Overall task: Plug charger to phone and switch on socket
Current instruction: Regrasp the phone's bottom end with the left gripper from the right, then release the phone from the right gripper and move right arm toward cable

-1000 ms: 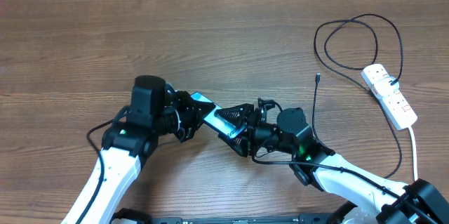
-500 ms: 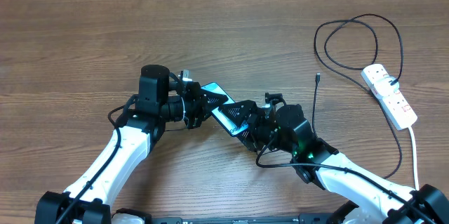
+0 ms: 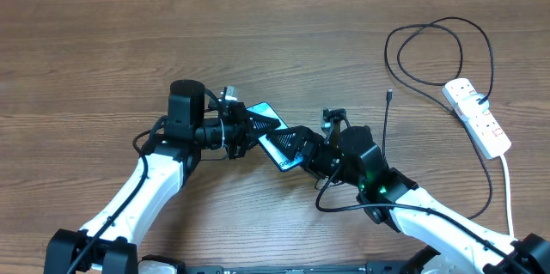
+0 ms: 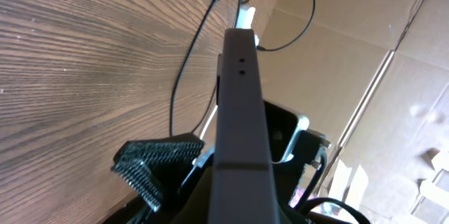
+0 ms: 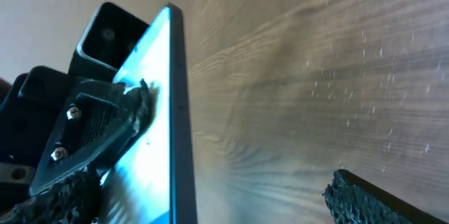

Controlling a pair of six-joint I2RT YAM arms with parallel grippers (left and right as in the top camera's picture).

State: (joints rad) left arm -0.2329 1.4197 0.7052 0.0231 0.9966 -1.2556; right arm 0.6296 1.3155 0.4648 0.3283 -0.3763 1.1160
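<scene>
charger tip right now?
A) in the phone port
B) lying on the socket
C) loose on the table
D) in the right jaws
C: the charger connector lies bare on the table, well apart from the phone.

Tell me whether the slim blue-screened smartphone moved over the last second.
Yes: the blue-screened smartphone shifted slightly up-frame, judged against the stationary white power strip.
</scene>
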